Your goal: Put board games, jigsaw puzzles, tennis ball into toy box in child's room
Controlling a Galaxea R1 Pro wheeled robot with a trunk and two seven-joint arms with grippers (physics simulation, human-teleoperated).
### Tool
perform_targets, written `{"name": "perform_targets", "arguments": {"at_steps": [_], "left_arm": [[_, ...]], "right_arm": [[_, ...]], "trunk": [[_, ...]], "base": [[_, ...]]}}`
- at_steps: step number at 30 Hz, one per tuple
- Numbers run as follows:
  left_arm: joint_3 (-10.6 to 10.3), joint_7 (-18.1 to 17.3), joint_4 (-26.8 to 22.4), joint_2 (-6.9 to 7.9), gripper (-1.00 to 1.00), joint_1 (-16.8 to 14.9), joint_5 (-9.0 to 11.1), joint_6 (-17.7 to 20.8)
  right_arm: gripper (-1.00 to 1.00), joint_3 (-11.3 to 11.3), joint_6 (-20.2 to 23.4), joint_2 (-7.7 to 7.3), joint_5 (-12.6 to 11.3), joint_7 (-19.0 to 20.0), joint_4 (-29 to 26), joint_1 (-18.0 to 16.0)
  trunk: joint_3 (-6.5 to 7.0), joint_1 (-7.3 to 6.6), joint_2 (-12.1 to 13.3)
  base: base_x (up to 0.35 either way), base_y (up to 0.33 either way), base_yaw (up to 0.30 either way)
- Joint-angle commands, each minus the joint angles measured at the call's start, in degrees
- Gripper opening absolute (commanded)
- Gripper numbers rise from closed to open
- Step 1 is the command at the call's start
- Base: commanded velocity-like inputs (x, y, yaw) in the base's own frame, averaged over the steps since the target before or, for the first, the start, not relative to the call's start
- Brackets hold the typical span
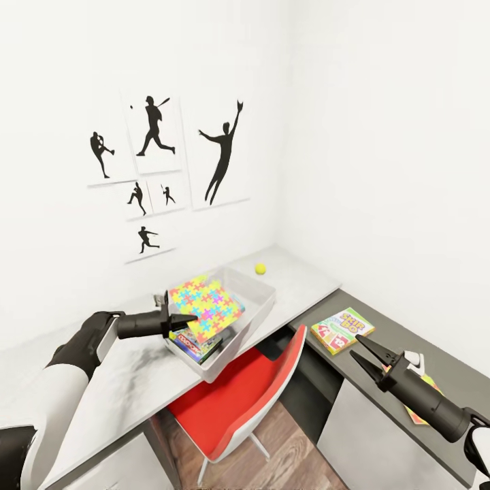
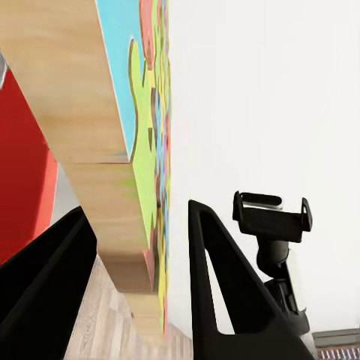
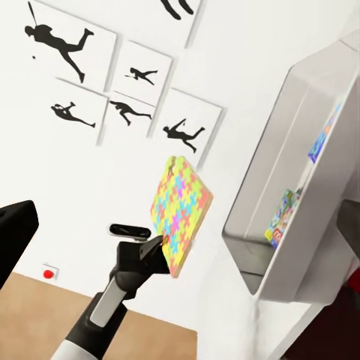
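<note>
My left gripper (image 1: 178,320) is shut on one edge of a multicoloured jigsaw puzzle (image 1: 207,301), holding it tilted over the left part of the pale grey toy box (image 1: 253,314). The left wrist view shows that jigsaw puzzle (image 2: 124,157) clamped between the black fingers (image 2: 221,292). Board games (image 1: 194,344) lie inside the box. A yellow-green board game (image 1: 342,329) lies on the dark cabinet top, just beyond my open right gripper (image 1: 364,354). The tennis ball (image 1: 260,269) rests on the table (image 1: 303,279) behind the box. The right wrist view shows the held jigsaw puzzle (image 3: 180,210) beside the toy box (image 3: 300,150).
A red chair (image 1: 238,398) stands tucked under the table below the toy box. A flat yellow-orange piece (image 1: 416,412) peeks out under my right arm on the dark cabinet top (image 1: 408,340). Baseball silhouette pictures (image 1: 156,136) hang on the white wall.
</note>
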Motion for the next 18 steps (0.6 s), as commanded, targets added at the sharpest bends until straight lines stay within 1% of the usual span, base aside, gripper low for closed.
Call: {"name": "perform_targets", "arguments": {"at_steps": [1, 8, 10, 14, 18], "left_arm": [[0.04, 0.44, -0.01, 0.01, -1.00, -0.05, 0.19, 0.54], [0.15, 2.02, 0.01, -0.26, -1.00, -0.05, 0.22, 0.51], [0.21, 3.26, 0.01, -0.44, -1.00, -0.07, 0.25, 0.46], [0.31, 7.26, 0.01, -0.61, -1.00, -0.11, 0.49, 0.50], [0.33, 8.82, 0.01, -0.61, -1.00, -0.28, 0.65, 0.62]], "right_arm": [[1.00, -0.08, 0.34, -0.06, 0.07, 0.18, 0.00, -0.06], [1.00, -0.08, 0.61, -0.20, 0.07, 0.23, 0.00, -0.06], [1.00, -0.08, 0.65, -0.21, 0.07, 0.21, 0.01, -0.06], [1.00, -0.08, 0.74, -0.24, 0.07, 0.21, 0.01, -0.06], [1.00, -0.08, 0.76, -0.23, 0.07, 0.24, 0.01, -0.06]], "trunk": [[-0.20, 0.03, -0.13], [-0.84, 0.03, -0.13], [-1.03, 0.03, -0.13], [-1.40, 0.03, -0.13], [-1.77, 0.03, -0.13]], "base": [[0.000, 0.000, 0.000], [0.000, 0.000, 0.000], [0.000, 0.000, 0.000], [0.000, 0.000, 0.000], [0.000, 0.000, 0.000]]}}
